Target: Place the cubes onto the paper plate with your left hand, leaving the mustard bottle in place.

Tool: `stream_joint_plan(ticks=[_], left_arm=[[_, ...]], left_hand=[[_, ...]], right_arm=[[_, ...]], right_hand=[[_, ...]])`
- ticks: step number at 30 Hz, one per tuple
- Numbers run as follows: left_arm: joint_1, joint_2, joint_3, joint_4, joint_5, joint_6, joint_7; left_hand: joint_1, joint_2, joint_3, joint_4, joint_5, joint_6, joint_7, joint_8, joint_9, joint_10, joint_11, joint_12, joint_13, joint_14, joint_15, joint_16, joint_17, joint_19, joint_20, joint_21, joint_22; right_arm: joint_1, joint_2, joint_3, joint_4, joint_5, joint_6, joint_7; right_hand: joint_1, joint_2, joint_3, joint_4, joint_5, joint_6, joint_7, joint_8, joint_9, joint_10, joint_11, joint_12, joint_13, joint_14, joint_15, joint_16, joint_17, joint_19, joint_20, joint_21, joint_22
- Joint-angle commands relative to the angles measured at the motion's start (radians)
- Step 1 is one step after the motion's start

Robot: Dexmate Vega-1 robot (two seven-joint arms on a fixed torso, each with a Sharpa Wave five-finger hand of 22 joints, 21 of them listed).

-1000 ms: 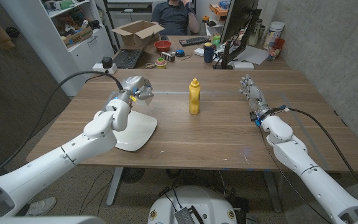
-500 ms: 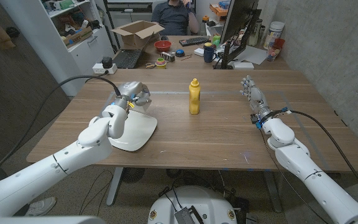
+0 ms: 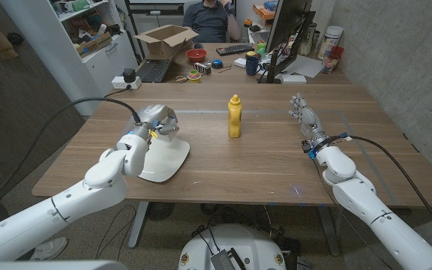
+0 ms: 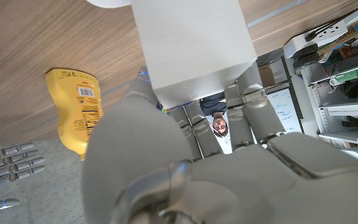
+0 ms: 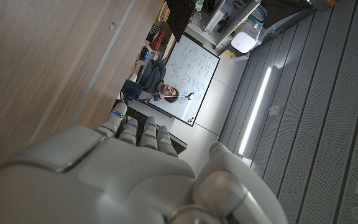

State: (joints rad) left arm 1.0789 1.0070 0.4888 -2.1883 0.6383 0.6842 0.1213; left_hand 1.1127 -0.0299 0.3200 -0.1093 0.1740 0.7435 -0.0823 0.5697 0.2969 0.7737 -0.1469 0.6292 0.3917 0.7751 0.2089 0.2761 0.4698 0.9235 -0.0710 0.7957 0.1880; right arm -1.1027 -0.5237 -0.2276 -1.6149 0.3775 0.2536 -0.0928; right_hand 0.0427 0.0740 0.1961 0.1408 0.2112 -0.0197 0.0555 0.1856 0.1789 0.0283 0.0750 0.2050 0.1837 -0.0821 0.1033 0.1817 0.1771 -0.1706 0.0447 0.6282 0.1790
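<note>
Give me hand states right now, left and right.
Left hand: gripping a white cube, over the paper plate.
Right hand: open, holding nothing.

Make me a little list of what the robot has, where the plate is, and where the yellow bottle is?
left hand: holds a white cube in its fingers, at the far edge of the plate
right hand: holds nothing, fingers apart, at the table's right side
paper plate: white, on the table's left part, nothing seen on it
mustard bottle: yellow, upright near the table's middle, untouched
table: brown wood
behind the table: a seated person and a cluttered desk
</note>
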Motion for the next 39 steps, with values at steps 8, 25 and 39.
stream_joint_plan(ticks=[8, 25, 39], left_arm=[[0.112, 0.045, -0.041, -0.047, -0.017, 0.022, -0.001], [0.132, 0.083, -0.029, -0.093, 0.006, 0.09, -0.065], [0.063, 0.06, 0.053, -0.047, 0.086, 0.151, -0.126]], left_hand=[[0.163, 0.149, 0.036, -0.028, 0.003, 0.022, 0.008, 0.008, 0.003, 0.007, -0.001, 0.008, 0.001, 0.334, -0.438, -0.007, 0.005, 0.005, -0.127, 0.009, 0.002], [0.167, 0.147, 0.038, -0.03, 0.003, 0.029, 0.008, 0.009, 0.002, 0.008, -0.004, 0.011, -0.001, 0.339, -0.438, -0.011, 0.01, 0.002, -0.127, 0.017, 0.002], [0.173, 0.147, 0.041, -0.033, 0.003, 0.046, 0.011, 0.006, -0.013, 0.006, -0.006, 0.015, 0.0, 0.338, -0.44, -0.017, 0.016, -0.001, -0.126, 0.025, 0.002]], right_arm=[[-0.017, -0.021, -0.016, -0.046, -0.013, -0.004, -0.035], [0.0, -0.017, -0.025, -0.017, -0.003, -0.017, -0.021], [0.031, -0.01, -0.025, 0.014, 0.0, -0.02, 0.0]], right_hand=[[0.001, 0.015, -0.007, 0.001, 0.006, 0.005, 0.004, 0.005, 0.004, 0.004, 0.002, 0.006, 0.002, 0.005, 0.0, 0.004, 0.003, -0.012, 0.0, -0.004, 0.005], [0.001, 0.016, -0.008, 0.001, 0.006, 0.005, 0.004, 0.005, 0.004, 0.004, 0.002, 0.005, 0.002, 0.004, -0.001, 0.004, 0.003, -0.011, -0.001, -0.008, 0.005], [0.002, 0.016, -0.009, 0.001, 0.006, 0.004, 0.003, 0.005, 0.004, 0.003, 0.0, 0.005, 0.002, 0.005, -0.001, 0.004, 0.002, -0.009, -0.001, -0.012, 0.006]])
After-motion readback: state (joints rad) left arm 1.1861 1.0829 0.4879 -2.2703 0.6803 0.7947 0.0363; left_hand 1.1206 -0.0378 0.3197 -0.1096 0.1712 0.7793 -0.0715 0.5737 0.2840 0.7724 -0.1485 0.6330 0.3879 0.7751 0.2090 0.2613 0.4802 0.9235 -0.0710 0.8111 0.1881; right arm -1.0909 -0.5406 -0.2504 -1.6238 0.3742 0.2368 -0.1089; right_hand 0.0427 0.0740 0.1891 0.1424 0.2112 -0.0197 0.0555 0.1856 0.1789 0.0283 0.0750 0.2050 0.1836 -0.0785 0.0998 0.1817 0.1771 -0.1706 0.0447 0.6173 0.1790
